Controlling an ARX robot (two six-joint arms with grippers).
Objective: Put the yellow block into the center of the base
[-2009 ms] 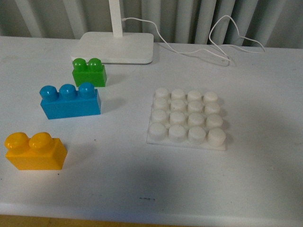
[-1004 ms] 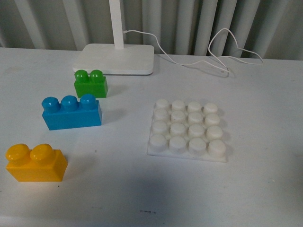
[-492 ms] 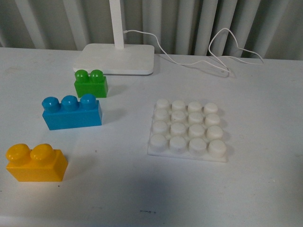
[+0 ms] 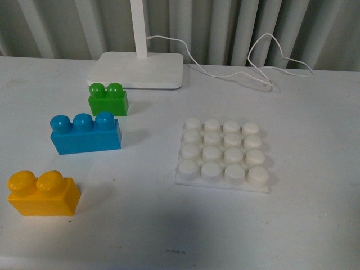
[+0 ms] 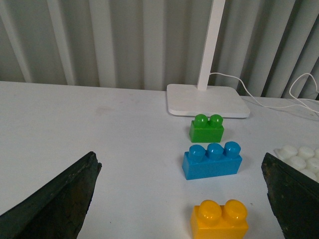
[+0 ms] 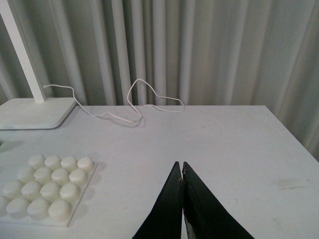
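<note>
The yellow block [image 4: 43, 193] stands upright on the white table at the near left, two studs up. In the left wrist view the yellow block [image 5: 219, 220] lies between and ahead of the wide-apart black fingers [image 5: 60, 199] of my open left gripper [image 5: 182, 191], untouched. The white studded base [image 4: 223, 154] lies flat right of centre, nothing on it; the base [image 6: 46, 190] also shows in the right wrist view, well to one side of my right gripper [image 6: 181, 167], which is shut with nothing in it. Neither arm shows in the front view.
A blue three-stud brick [image 4: 85, 133] and a green two-stud brick [image 4: 108, 99] stand behind the yellow block. A white lamp foot [image 4: 136, 70] with its post sits at the back, its cable [image 4: 253, 67] trailing right. The table's front edge runs some way in front of the yellow block.
The front view shifted slightly two seconds ago, then held still. None of the bricks or the base has moved on the table.
</note>
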